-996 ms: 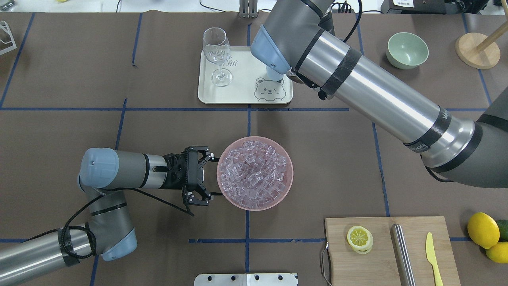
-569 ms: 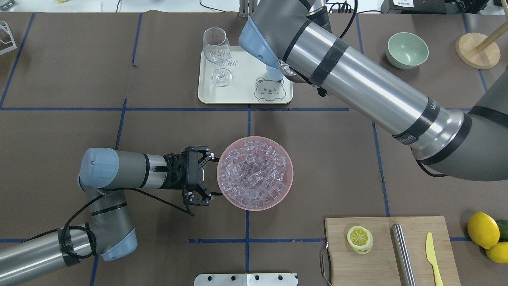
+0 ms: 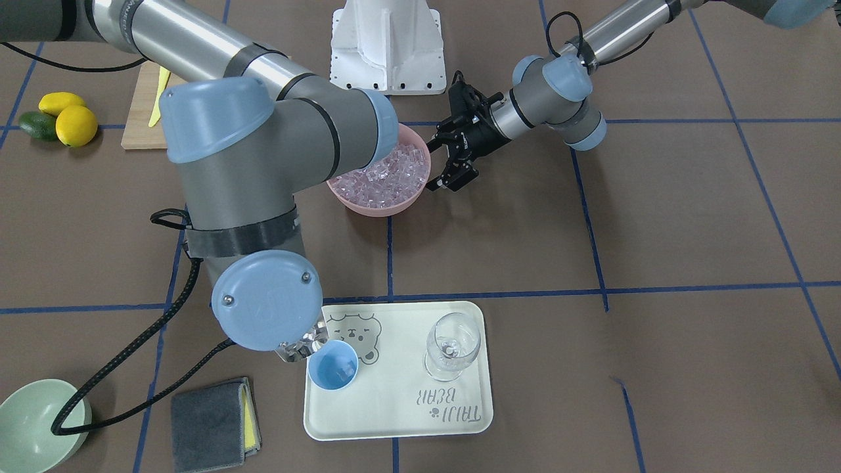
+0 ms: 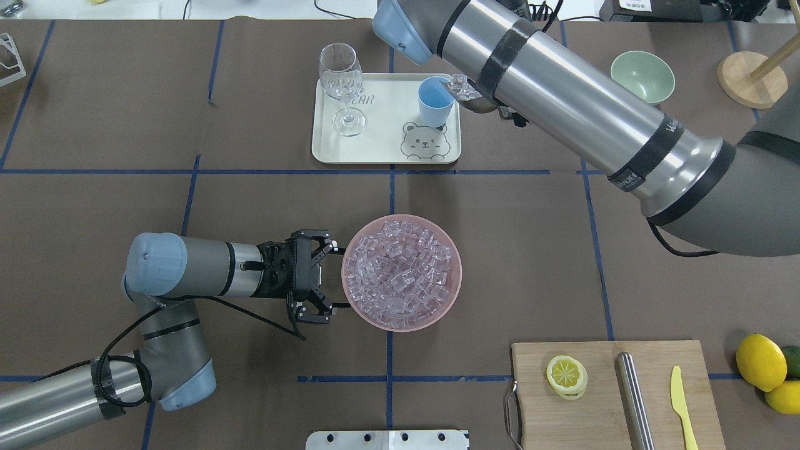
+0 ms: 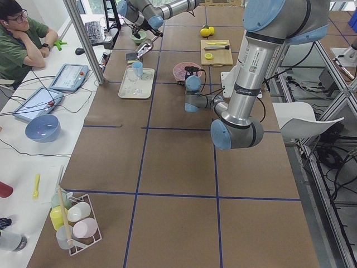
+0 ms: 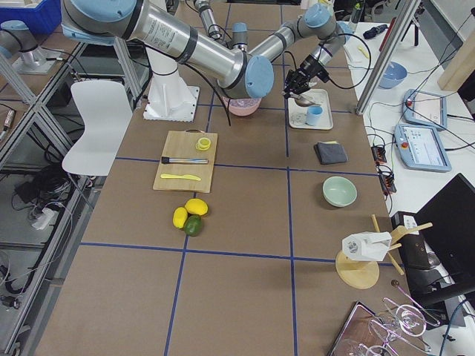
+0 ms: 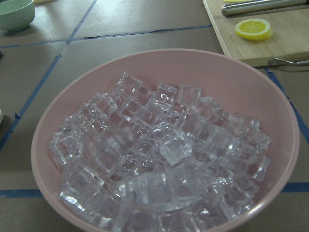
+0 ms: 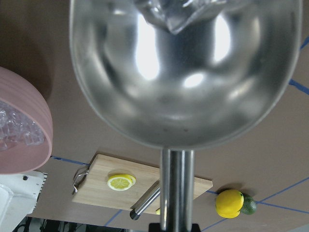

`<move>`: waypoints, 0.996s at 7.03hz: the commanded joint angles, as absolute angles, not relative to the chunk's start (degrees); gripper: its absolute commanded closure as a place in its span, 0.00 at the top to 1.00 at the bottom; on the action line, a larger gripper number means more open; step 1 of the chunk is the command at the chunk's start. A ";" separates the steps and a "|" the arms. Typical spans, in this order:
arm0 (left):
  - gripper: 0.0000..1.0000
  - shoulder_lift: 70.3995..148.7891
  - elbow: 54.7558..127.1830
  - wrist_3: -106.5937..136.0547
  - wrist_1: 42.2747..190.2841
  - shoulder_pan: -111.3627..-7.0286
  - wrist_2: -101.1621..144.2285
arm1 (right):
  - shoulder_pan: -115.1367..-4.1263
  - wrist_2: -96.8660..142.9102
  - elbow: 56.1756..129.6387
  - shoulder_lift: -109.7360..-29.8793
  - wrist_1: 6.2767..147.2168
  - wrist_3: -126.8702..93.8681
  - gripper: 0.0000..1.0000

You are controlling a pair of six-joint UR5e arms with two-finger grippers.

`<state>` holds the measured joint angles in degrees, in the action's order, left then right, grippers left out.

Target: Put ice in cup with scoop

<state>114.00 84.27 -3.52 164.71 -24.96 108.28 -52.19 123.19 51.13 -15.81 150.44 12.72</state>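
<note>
While the right hand point(image 8: 171, 227) is clamped on the thin handle of the scoop point(image 8: 183, 96), the scoop hovers at the rim of the cup point(image 4: 434, 103). The cup stands on a tray point(image 4: 387, 125) at the far side of the tabletop point(image 4: 125, 112). A few cubes of ice point(image 8: 178, 12) sit at the scoop's front lip, so the pour looks to be the step in hand. To do it well, the lip should be over the cup's mouth and tilt slowly, so cubes slide in rather than bounce onto the tray. The light cup could topple if nudged. Whether any ice lies in the cup is unclear. The left hand point(image 4: 328, 278), fingers apart, sits just beside a pink bowl point(image 7: 231, 77). Counted: one scoop, one cup, one tray, one stemmed glass point(image 4: 342, 81), one bowl heaped with many cubes.
</note>
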 commanded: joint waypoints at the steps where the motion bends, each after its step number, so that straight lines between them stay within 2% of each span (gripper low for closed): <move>1: 1.00 113.91 84.29 -3.52 164.71 -24.96 108.28 | -52.63 121.46 49.31 -13.90 150.29 13.62 0.00; 7: 1.00 113.91 84.29 -3.52 164.71 -24.96 108.28 | -51.59 121.64 48.51 -14.24 149.33 13.71 0.00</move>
<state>113.91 84.29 -3.52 164.71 -24.96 108.28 -51.60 121.58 48.13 -14.14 149.40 13.68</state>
